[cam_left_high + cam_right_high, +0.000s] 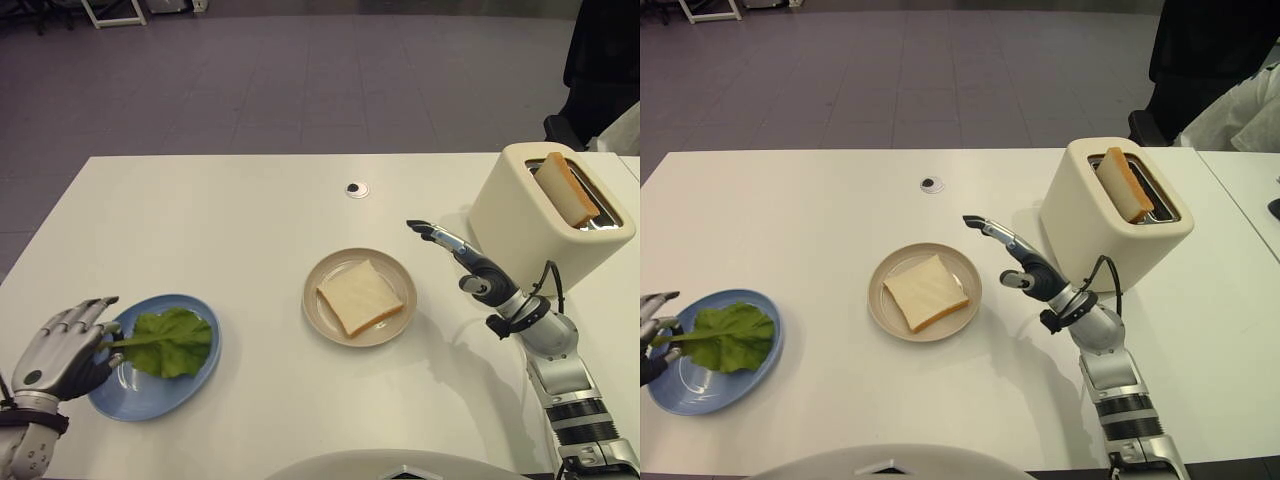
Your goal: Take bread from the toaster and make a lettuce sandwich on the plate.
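Green lettuce (168, 342) sits on the blue plate by the left robot hand (60, 350), wrist cut off. Right robot hand (472, 266) spread, empty; toaster (520, 215) half-hides bread (565, 188).

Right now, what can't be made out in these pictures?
1. The lower part of the bread slice is hidden inside the toaster in both views.
2. Whether the left hand grips the lettuce leaf is unclear. The hand hides the stem's end in the left eye view, and the picture's edge cuts the hand in the right eye view.
3. The small round object on the table is too small to identify in both views.
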Tool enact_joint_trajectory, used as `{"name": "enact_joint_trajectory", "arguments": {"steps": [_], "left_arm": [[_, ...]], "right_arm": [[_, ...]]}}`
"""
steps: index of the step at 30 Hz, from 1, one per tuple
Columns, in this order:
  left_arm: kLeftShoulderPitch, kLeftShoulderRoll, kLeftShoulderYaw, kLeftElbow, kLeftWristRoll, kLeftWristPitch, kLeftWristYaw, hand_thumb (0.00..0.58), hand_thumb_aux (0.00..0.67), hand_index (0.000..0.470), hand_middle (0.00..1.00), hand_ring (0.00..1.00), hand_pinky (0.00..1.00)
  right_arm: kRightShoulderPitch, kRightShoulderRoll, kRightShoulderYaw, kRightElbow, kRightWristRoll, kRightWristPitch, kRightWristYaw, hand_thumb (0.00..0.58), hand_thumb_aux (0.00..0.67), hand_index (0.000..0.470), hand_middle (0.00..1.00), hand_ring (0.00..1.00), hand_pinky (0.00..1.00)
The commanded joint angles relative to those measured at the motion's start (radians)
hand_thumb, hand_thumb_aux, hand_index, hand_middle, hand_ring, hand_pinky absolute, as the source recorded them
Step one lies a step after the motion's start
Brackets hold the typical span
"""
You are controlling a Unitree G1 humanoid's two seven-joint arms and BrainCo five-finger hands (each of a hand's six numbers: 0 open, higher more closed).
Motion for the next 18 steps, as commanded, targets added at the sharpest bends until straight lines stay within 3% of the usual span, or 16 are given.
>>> {"name": "enact_joint_trajectory", "arguments": {"steps": [1,6,10,18], "left_arm": [[0.019,0.001,0.079,-0.003,-0.125,-0.055,-0.049,0.58,0.67,0.47,0.0,0.0,0.0],[-0.011,-0.009,0.069,-0.029,-0.234,-0.109,-0.119,0.58,0.67,0.47,0.0,0.0,0.0],[-0.085,-0.027,-0.019,-0.062,-0.32,-0.115,-0.193,0.58,0.67,0.47,0.0,0.0,0.0],[-0.372,-0.098,-0.282,-0.182,-0.333,0.03,-0.315,0.58,0.67,0.47,0.0,0.0,0.0]], "right_arm": [[0.001,0.006,-0.016,0.003,-0.012,0.009,-0.002,0.0,0.0,0.0,0.0,0.0,0.0],[-0.006,0.007,-0.026,0.013,-0.015,0.01,-0.007,0.0,0.0,0.0,0.0,0.0,0.0],[-0.016,0.01,-0.031,0.026,-0.019,0.009,-0.01,0.0,0.0,0.0,0.0,0.0,0.0],[-0.047,0.023,-0.034,0.057,-0.022,0.006,-0.012,0.0,0.0,0.0,0.0,0.0,0.0]]}}
